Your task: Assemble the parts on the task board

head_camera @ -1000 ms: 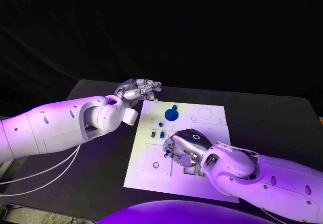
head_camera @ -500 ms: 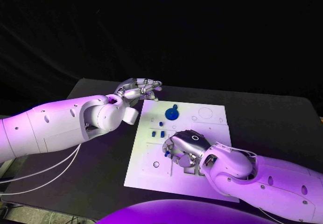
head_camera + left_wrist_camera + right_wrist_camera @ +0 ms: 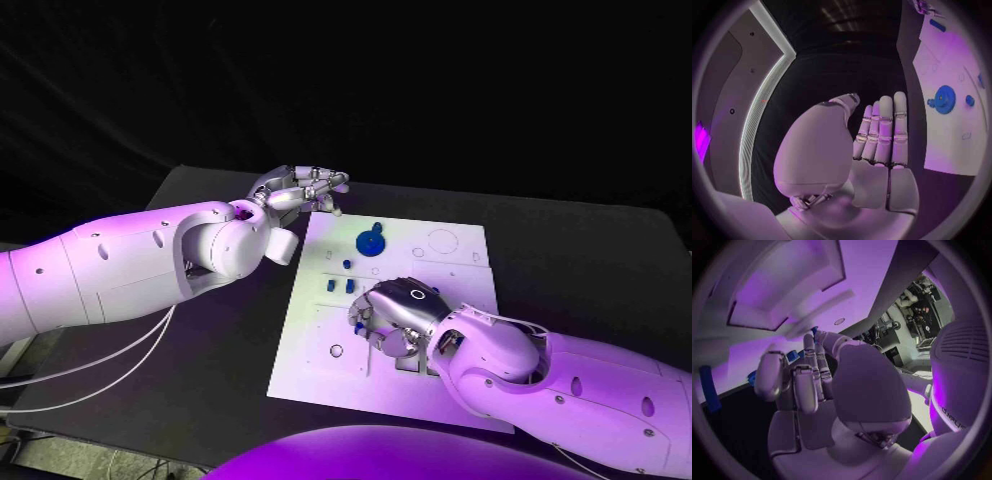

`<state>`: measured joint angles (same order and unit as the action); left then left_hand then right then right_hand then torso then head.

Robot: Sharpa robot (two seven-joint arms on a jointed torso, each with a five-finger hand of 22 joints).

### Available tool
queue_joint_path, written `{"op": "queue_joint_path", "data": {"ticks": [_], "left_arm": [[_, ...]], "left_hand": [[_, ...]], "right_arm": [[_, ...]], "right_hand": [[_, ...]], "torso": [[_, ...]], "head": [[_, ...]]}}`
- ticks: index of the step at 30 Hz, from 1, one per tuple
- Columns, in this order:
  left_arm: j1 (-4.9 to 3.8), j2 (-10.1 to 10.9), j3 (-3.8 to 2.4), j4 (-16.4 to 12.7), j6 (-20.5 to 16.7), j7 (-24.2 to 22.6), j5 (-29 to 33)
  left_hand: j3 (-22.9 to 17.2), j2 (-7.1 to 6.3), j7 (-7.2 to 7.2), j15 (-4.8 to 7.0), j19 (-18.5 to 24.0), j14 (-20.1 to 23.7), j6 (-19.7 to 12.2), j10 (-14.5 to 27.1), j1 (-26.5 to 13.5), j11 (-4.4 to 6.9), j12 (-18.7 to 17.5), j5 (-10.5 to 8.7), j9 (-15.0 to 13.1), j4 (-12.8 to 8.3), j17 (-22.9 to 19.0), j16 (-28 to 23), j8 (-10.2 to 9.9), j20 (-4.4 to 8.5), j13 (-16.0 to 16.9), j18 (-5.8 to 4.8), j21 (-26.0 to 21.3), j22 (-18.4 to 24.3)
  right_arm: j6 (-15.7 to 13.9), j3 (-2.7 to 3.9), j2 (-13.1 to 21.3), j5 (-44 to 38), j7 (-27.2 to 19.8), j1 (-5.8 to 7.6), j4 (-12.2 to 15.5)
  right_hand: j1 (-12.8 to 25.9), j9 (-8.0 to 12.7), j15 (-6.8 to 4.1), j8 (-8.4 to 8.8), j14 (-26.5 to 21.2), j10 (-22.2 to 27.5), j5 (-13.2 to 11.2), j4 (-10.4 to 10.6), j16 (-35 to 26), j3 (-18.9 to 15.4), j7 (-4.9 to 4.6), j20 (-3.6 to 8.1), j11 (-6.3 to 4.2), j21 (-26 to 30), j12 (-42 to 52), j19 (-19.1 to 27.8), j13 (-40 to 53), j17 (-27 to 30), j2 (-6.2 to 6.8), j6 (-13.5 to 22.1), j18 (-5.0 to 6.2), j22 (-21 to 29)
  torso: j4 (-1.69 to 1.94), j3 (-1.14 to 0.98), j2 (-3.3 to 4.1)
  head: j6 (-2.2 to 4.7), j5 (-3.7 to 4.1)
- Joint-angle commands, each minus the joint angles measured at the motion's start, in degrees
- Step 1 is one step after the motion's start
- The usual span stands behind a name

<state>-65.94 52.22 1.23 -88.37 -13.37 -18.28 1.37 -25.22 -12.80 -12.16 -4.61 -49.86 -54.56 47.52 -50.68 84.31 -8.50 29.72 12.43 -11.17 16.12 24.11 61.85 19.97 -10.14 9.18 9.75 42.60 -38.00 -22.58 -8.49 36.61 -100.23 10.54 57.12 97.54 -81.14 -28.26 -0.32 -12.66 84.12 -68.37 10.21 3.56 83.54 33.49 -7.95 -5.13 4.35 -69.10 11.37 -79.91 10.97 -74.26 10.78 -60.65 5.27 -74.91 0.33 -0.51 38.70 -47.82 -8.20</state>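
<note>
One flat white task board (image 3: 325, 365) bearing a toothed blue gear (image 3: 369, 243); right hand (image 3: 392, 318) curled, contents indiscernible; left hand (image 3: 300, 190) empty, fingers straight at board's far-left corner.

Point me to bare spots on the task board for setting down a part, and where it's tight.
Free: the task board near-left corner, beside the small round hole, and the far-right corner past the round outline. Crowded: mid-board, where the right hand sits over the slots next to the small blue parts, and around the blue gear. The left hand hovers off the far-left corner.
</note>
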Motion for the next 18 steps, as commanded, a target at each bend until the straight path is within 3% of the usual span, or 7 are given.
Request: {"op": "queue_joint_path", "data": {"ticks": [1,14,18], "left_arm": [[-0.03,-0.08,-0.06,-0.12,0.65,-0.19,0.19],[-0.03,-0.09,-0.06,-0.04,0.67,-0.07,0.18],[-0.03,-0.09,-0.06,0.03,0.68,-0.03,0.17]], "left_hand": [[-0.34,0.07,-0.06,-0.01,0.21,0.57,-0.44,0.56,0.38,0.00,0.37,0.24,-0.06,0.02,-0.05,-0.31,-0.16,-0.02,0.03,0.60,-0.20,0.05],[-0.37,0.08,-0.07,-0.02,0.24,0.63,-0.48,0.63,0.41,-0.02,0.43,0.25,-0.07,-0.01,-0.05,-0.31,-0.16,-0.04,0.03,0.61,-0.28,0.08],[-0.37,0.08,-0.07,-0.02,0.24,0.63,-0.48,0.63,0.41,-0.02,0.43,0.25,-0.07,-0.01,-0.05,-0.31,-0.16,-0.04,0.03,0.61,-0.28,0.08]], "right_arm": [[3.35,-0.22,-0.13,-1.29,-0.15,-0.31,-0.16],[2.62,-0.32,0.09,-0.66,-0.95,-0.33,0.15],[1.02,-0.34,0.24,-0.60,-0.83,-0.33,0.16]], "right_hand": [[0.59,-0.07,-0.25,-0.09,2.68,-0.09,0.07,-0.50,0.14,-0.05,0.10,-0.13,-0.49,0.37,-0.34,0.09,-0.02,0.07,-0.32,-0.19,-0.56,-1.89],[4.32,0.77,0.84,1.79,2.48,2.89,0.92,-0.32,-0.08,-0.21,-1.03,-1.01,0.84,2.13,-2.99,0.89,-1.21,0.58,1.26,2.57,-0.29,-1.17],[5.21,1.42,1.61,3.13,2.37,5.03,0.90,-0.42,-0.16,-0.15,-2.04,-1.62,1.78,3.12,-4.30,1.31,-2.02,0.79,2.05,4.67,-0.14,-0.71]], "torso": [[0.00,-0.01,-0.01],[-0.02,0.01,-0.04],[-0.03,-0.02,-0.04]], "head": [[-0.06,0.04],[0.02,0.16],[0.17,0.26]]}}
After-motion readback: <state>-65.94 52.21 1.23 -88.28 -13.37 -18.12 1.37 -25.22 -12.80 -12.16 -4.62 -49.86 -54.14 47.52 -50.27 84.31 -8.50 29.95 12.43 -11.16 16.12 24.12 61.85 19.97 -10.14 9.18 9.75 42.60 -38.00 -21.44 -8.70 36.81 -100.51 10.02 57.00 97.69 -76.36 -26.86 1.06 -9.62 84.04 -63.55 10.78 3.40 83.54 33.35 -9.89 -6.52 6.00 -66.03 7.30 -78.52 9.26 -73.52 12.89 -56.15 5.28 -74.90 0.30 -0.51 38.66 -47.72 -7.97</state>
